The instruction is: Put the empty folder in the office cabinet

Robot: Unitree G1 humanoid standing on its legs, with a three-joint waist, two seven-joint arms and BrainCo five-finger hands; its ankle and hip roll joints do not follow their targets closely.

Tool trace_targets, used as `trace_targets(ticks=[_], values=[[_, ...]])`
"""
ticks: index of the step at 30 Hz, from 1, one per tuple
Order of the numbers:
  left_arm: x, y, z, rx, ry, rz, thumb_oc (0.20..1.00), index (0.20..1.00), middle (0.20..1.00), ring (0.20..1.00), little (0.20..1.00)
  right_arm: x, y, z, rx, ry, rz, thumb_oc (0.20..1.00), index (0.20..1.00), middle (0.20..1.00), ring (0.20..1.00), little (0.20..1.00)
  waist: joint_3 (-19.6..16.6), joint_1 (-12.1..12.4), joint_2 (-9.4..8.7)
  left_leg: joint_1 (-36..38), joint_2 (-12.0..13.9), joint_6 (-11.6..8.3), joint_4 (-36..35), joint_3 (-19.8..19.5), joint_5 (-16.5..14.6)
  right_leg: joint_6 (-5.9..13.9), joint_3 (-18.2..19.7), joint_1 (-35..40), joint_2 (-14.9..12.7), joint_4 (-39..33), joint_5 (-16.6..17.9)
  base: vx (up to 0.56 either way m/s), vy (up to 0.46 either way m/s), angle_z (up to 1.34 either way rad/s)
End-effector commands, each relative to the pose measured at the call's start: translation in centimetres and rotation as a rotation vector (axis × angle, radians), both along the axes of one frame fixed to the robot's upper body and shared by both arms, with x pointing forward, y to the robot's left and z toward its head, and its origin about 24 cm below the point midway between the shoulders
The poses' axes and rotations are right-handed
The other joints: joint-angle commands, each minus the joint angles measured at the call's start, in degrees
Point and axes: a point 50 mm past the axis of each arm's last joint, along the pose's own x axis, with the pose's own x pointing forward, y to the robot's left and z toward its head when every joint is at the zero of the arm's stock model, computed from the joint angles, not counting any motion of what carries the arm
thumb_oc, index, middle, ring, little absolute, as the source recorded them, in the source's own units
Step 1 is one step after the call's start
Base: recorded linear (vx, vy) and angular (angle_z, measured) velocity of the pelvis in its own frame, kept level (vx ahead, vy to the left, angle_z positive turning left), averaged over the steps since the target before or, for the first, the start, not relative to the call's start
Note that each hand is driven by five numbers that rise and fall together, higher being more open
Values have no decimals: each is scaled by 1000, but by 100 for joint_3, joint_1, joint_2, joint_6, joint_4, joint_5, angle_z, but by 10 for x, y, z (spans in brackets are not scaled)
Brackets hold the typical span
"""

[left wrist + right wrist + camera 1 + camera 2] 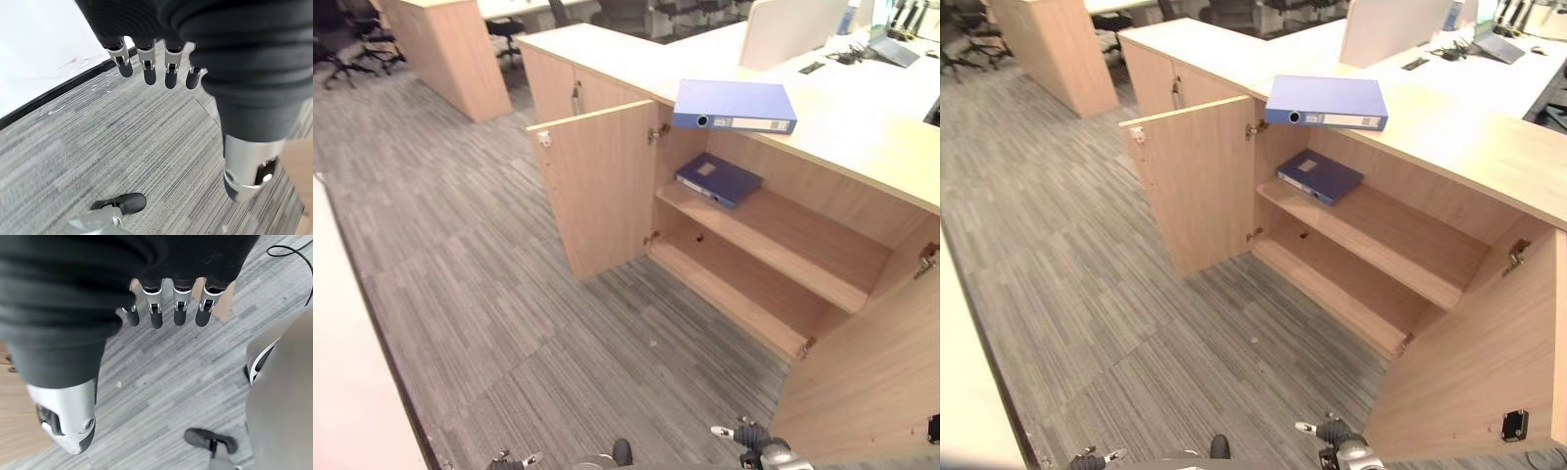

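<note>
The blue lever-arch folder (736,106) lies on the pale wood bench (862,137), upper centre, above the open light-wood cabinet (773,245). Your left hand (146,63) and right hand (166,308) hang with fingers relaxed, empty. Approach squarely; lift by the spine.

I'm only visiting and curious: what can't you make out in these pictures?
- Whether the folder on the cabinet top is empty: it is closed.
- The same for the darker folder on the upper shelf.
- The bottom shelf's right end, behind the open right door.
- Desk items at the far corner: too small.
</note>
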Motion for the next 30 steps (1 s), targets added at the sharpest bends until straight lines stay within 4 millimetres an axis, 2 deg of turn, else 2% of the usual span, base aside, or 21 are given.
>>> trace_targets(ticks=[1, 2, 5, 7, 8, 9, 11, 13, 16, 17, 18, 19, 21, 22, 23, 24, 25, 26, 27, 29, 30], values=[[3, -3, -1, -3, 13, -75, 1000, 1000, 1000, 1000, 1000, 15, -2, 6, -8, -58, -12, 1000, 1000, 1000, 1000, 1000, 260, -34, -94, 220, -266, -426, 71, -218, -400, 122, -1, -474, 753, -1328, 1329, 88, -26, -2], [3, -3, -1, -3, 13, -75, 1000, 1000, 1000, 1000, 1000, 15, -2, 6, -8, -58, -12, 1000, 1000, 1000, 1000, 1000, 258, -33, -87, 221, -252, -432, 71, -218, -401, 117, -11, -450, 782, -1383, 1357, 149, -28, -3], [2, -8, -3, -21, 38, -126, 1000, 1000, 1000, 1000, 1000, 3, -1, 1, 5, -30, -46, 1000, 1000, 1000, 1000, 1000, 205, -229, -279, 413, -362, -470, 71, -183, -613, 308, -291, -766, 1235, -2358, 1817, 239, -11, 7], [5, -8, -2, -22, 39, -139, 1000, 1000, 1000, 1000, 1000, -5, -1, -1, 8, -7, -60, 1000, 1000, 1000, 1000, 1000, 163, -254, -356, 536, -394, -469, 76, -151, -751, 378, -589, -761, 1275, -2687, 1956, 270, -35, 14], [4, -9, -3, -27, 46, -147, 1000, 1000, 1000, 1000, 1000, -10, -1, -3, 10, 8, -68, 1000, 1000, 1000, 1000, 1000, 122, -234, -407, 599, -426, -461, 87, -64, -840, 397, -910, -657, 1236, -2774, 1963, 308, -9, 13], [-2, -8, -4, -34, 66, -139, 1000, 1000, 1000, 1000, 1000, -18, -1, -6, 10, 32, -75, 1000, 1000, 1000, 1000, 1000, 16, -189, -466, 681, -455, -455, 155, 142, -974, 385, -1485, -454, 1160, -2780, 1948, 221, 7, -2], [-3, -8, -4, -36, 73, -141, 1000, 1000, 1000, 1000, 1000, -21, -2, -6, 11, 40, -78, 1000, 1000, 1000, 1000, 1000, -51, -193, -483, 790, -473, -440, 197, 257, -1119, 364, -1691, -359, 1148, -2772, 1941, 247, 30, -48], [-5, -8, -4, -38, 82, -136, 1000, 1000, 1000, 1000, 1000, -28, -2, -8, 16, 60, -87, 1000, 1000, 1000, 1000, 1000, -164, -285, -511, 1005, -436, -439, 383, 348, -1394, 137, -1685, -324, 1243, -2742, 1713, 415, 18, -46], [-9, -9, -5, -48, 94, -126, 1000, 1000, 1000, 1000, 1000, -34, -2, -10, 26, 75, -105, 1000, 1000, 1000, 1000, 1000, -286, -312, -519, 1046, -299, -487, 896, 429, -1711, -6, -1697, -190, 1302, -2740, 1540, 278, -29, -14], [-10, -10, -6, -56, 92, -121, 1000, 1000, 1000, 1000, 1000, -34, -4, -9, 30, 69, -118, 1000, 1000, 1000, 1000, 1000, -337, -345, -511, 1035, -138, -577, 1307, 606, -1788, -77, -1728, -70, 1358, -2744, 1463, 459, -152, -19], [-10, -12, -6, -64, 91, -135, 1000, 1000, 1000, 1000, 1000, -29, -1, -8, 34, 52, -113, 1000, 1000, 1000, 1000, 1000, -372, -412, -472, 845, 280, -749, 2267, 896, -1743, -139, -1604, 114, 1548, -2774, 1389, 341, -147, -23], [-10, -12, -6, -64, 91, -135, 1000, 1000, 1000, 1000, 1000, -29, -1, -8, 34, 52, -113, 1000, 1000, 1000, 1000, 1000, -371, -396, -461, 808, 320, -766, 2361, 911, -1789, -151, -1589, 109, 1574, -2776, 1382, 291, -152, -33], [-8, -13, -6, -65, 87, -146, 1000, 1000, 1000, 1000, 1000, -26, 1, -8, 36, 46, -101, 1000, 1000, 1000, 1000, 1000, -330, -384, -448, 574, 515, -837, 3020, 987, -1720, -201, -1462, 172, 1662, -2786, 1335, 133, -104, -72], [-1, -10, -4, -51, 52, -137, 1000, 1000, 1000, 1000, 1000, -17, 2, -6, 28, 23, -76, 1000, 1000, 1000, 1000, 1000, -202, -276, -435, 91, 877, -1110, 4290, 1004, -1095, -377, -1282, 355, 1810, -2786, 1121, 151, -168, -81], [5, -8, -1, -48, 8, -85, 1000, 1000, 1000, 1000, 1000, -9, 1, -3, 21, 3, -72, 1000, 1000, 1000, 1000, 1000, -94, -223, -435, -233, 1484, -1179, 4686, 1202, -863, -540, -1167, 429, 1911, -2786, 878, 198, -103, -50], [3, -5, -1, -42, -9, -21, 1000, 1000, 1000, 1000, 1000, 0, -1, 0, 11, -32, -69, 1000, 1000, 1000, 1000, 1000, 2, -121, -504, -493, 1697, -933, 4362, 1253, -1182, -511, -930, 470, 1828, -2786, 803, 80, 59, -109], [3, -4, -1, -40, -17, 5, 1000, 1000, 1000, 1000, 1000, 3, -2, 2, 8, -47, -63, 1000, 1000, 1000, 1000, 1000, 64, -38, -545, -661, 1670, -813, 4017, 1181, -1340, -443, -732, 468, 1753, -2786, 821, 55, 170, -118], [2, -3, 0, -35, -24, 29, 1000, 1000, 1000, 1000, 1000, 5, -3, 3, 3, -54, -54, 1000, 1000, 1000, 1000, 1000, 112, 52, -560, -911, 1702, -807, 3649, 972, -1306, -390, -555, 465, 1689, -2786, 801, 39, 180, -137], [1, -3, 0, -28, -30, 43, 1000, 1000, 1000, 1000, 1000, 7, -2, 4, 0, -61, -38, 1000, 1000, 1000, 1000, 1000, 161, 154, -507, -1109, 1795, -905, 3137, 656, -964, -379, -384, 484, 1701, -2786, 767, 44, 187, -69], [1, -1, 0, -20, -40, 62, 1000, 1000, 1000, 1000, 1000, 8, 0, 4, -6, -61, -4, 1000, 1000, 1000, 1000, 1000, 167, 336, -413, -1030, 1754, -1064, 1873, 100, -290, -375, -122, 506, 1738, -2786, 695, 80, 146, -82], [1, -1, 0, -21, -39, 63, 1000, 1000, 1000, 1000, 1000, 8, 0, 4, -7, -61, -4, 1000, 1000, 1000, 1000, 1000, 174, 340, -417, -974, 1742, -1077, 1781, 114, -235, -381, -117, 517, 1739, -2786, 690, 106, 115, -89]])
